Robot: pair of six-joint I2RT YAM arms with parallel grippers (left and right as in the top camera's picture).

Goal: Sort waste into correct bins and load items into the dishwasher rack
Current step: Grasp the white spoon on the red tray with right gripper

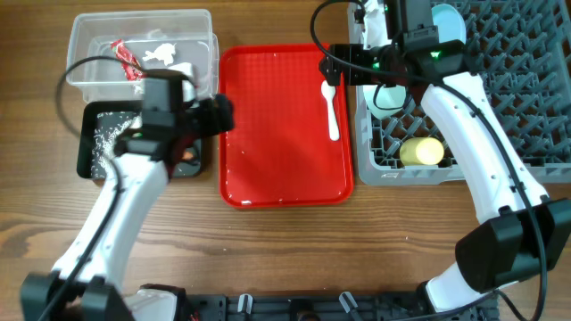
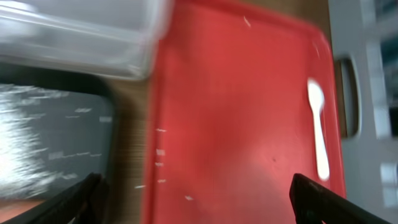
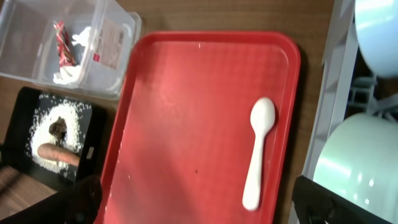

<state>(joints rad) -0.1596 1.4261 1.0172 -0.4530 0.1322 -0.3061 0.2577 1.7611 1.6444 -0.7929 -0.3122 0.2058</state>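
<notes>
A white plastic spoon (image 1: 331,107) lies on the right side of the flat red tray (image 1: 285,169); it also shows in the left wrist view (image 2: 318,130) and the right wrist view (image 3: 258,149). My left gripper (image 1: 221,114) (image 2: 199,202) is open and empty over the tray's left edge. My right gripper (image 1: 343,64) (image 3: 196,202) is open and empty above the tray, near the spoon. The clear bin (image 1: 85,36) (image 3: 37,25) holds a red wrapper (image 3: 62,40) and tissue (image 3: 74,71). The black bin (image 1: 87,147) (image 3: 25,106) holds rice (image 3: 68,118), a dark clump (image 3: 59,129) and a carrot (image 3: 56,154).
The grey rack (image 1: 526,89) at the right holds a yellow cup (image 1: 422,152), a mint bowl (image 1: 390,96) (image 3: 360,162) and a pale blue dish (image 1: 449,22) (image 3: 379,31). A few rice grains dot the tray. The left wrist view is blurred.
</notes>
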